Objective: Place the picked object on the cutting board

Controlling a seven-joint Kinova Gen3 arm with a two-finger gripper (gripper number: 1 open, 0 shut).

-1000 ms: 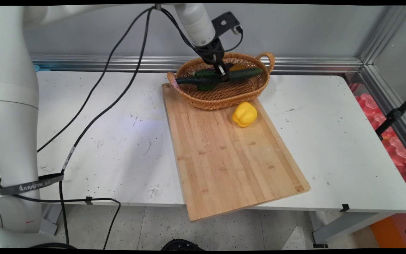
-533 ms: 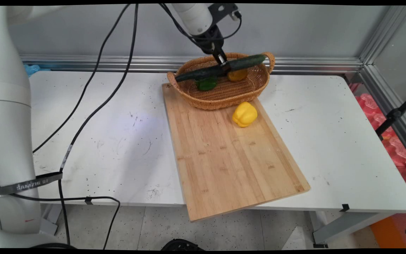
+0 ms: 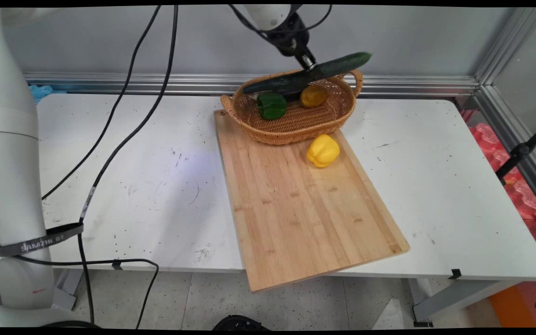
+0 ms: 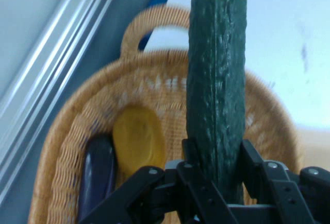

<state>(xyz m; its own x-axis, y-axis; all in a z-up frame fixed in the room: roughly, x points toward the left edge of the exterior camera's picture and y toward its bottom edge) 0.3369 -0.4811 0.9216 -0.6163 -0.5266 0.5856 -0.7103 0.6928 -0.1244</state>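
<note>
Gripper (image 3: 313, 68) clamped on a cucumber (image 3: 307, 77) near mid-length, holding it above the wicker basket (image 3: 296, 128) (green pepper (image 3: 271, 105) left, orange pepper (image 3: 313, 96) right); its long axis runs left to right, right tip raised. Such a narrow grip could let it pivot and slip back into the basket

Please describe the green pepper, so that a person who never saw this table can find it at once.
Find the board on the table; a wicker basket sits at its far end. The green pepper lies in the basket's left half, beside an orange pepper. It is short and blocky, unlike the long cucumber held above it by the end effector.
</note>
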